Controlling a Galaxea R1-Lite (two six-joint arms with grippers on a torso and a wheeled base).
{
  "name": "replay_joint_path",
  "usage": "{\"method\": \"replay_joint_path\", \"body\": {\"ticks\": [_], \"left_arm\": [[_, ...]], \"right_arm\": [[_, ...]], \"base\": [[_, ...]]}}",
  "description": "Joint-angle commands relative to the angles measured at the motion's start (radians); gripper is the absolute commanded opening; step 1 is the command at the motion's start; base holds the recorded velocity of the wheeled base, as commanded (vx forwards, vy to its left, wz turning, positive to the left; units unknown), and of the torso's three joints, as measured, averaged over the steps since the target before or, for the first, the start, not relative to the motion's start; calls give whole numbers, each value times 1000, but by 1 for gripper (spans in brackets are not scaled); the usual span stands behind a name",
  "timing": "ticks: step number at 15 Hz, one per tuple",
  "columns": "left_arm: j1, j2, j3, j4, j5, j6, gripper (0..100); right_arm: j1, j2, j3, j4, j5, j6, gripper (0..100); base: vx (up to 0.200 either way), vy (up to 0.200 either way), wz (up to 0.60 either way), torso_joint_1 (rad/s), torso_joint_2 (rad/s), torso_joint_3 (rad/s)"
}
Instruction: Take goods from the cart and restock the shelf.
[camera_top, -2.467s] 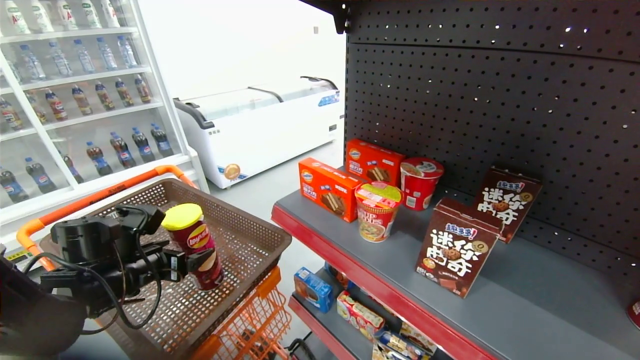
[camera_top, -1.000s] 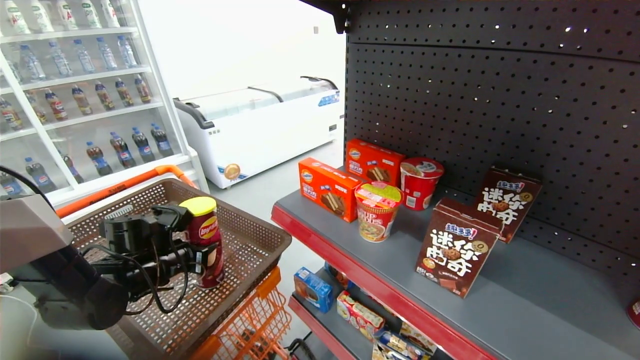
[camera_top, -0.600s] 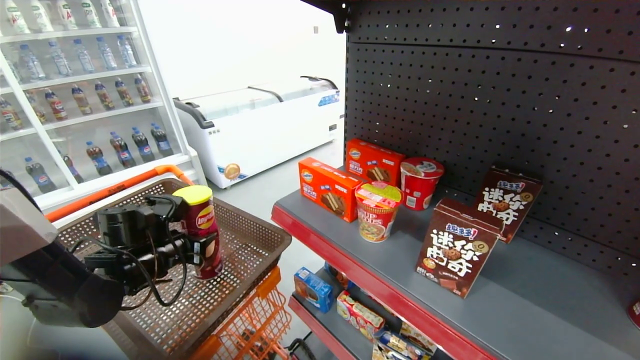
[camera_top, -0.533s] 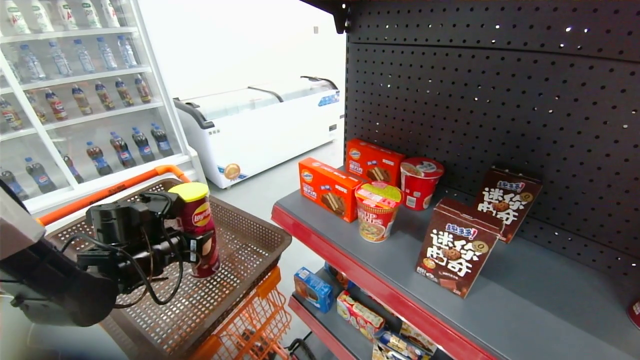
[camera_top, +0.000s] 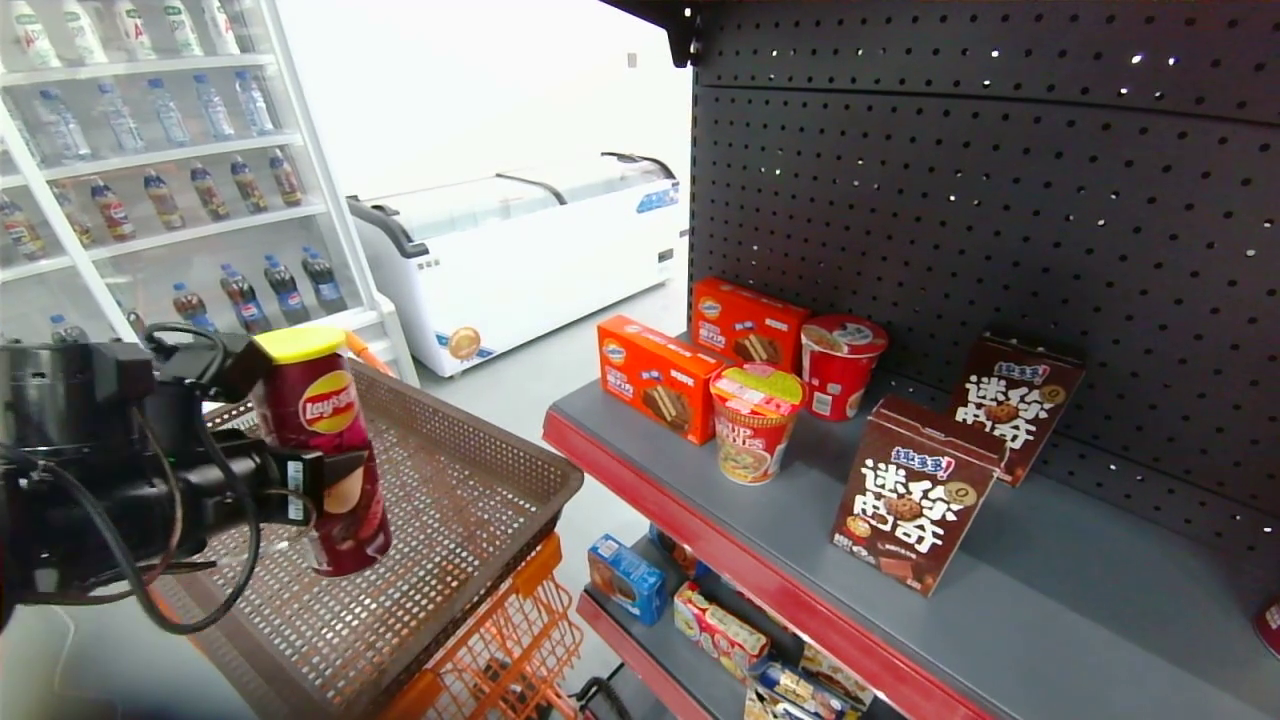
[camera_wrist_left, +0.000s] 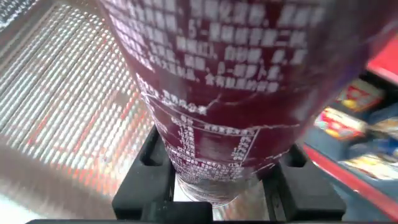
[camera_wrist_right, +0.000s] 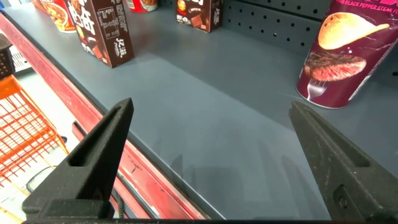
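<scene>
My left gripper (camera_top: 318, 478) is shut on a dark red chips can (camera_top: 322, 440) with a yellow lid, held upright above the left part of the brown cart basket (camera_top: 470, 470). In the left wrist view the can (camera_wrist_left: 224, 93) sits between the two black fingers (camera_wrist_left: 146, 180). My right gripper (camera_wrist_right: 214, 162) is open over the grey shelf board (camera_wrist_right: 205, 93), with nothing between its fingers. A second dark red chips can (camera_wrist_right: 339, 56) stands on that board near the pegboard back.
On the shelf (camera_top: 700, 480) stand two orange boxes (camera_top: 655, 378), two noodle cups (camera_top: 755, 420) and two brown boxes (camera_top: 910, 495). Lower shelves hold small packs (camera_top: 625, 577). An orange cart frame (camera_top: 500, 640) sits under the basket. A drinks fridge (camera_top: 170, 200) and a chest freezer (camera_top: 520, 250) stand behind.
The left arm has lifted the chips can up off the basket floor and carried it to the left, towards me. The shelf goods have not moved.
</scene>
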Motion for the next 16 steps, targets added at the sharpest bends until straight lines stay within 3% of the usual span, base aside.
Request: {"method": "replay_joint_path", "body": {"ticks": [1,3,4,6,13,16], "left_arm": [[3,-244,15,89,7,-43,0],[6,-334,46,110,-4,-46,0],[2,-406,57,193,-10,-45,0],[2,-492,91,236,-12,-42,0],[0,-742,230,221,-6,-35,0],[-6,-814,275,228,2,6,0]], "right_arm": [[0,0,0,0,0,0,100],[0,0,0,0,0,0,100],[0,0,0,0,0,0,100],[0,0,0,0,0,0,100],[0,0,0,0,0,0,100],[0,0,0,0,2,0,100]], "base": [[0,0,0,0,0,0],[0,0,0,0,0,0],[0,0,0,0,0,0],[0,0,0,0,0,0],[0,0,0,0,0,0],[0,0,0,0,0,0]]}}
